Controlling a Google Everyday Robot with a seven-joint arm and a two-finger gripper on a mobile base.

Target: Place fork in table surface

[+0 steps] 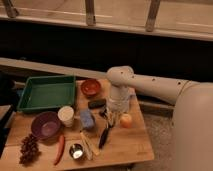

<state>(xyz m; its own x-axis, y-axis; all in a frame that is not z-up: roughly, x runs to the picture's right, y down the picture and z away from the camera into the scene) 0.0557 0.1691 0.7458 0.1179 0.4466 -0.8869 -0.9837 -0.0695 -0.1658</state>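
So the worktop (135,145) is a light tan wooden board, sitting in front of a dark wall with a pale ledge and railing posts up top. On it: a green tray (46,92), an orange bowl (91,87), a purple bowl (46,125), a white cup (66,115), grapes (29,149) and a red chili (60,149). The gripper (114,118) hangs low over the right-middle part, right beside an orange fruit (126,120). Can't tell its state. The fork isn't something I can pick out for sure; a dark utensil (104,136) lies just below the gripper.
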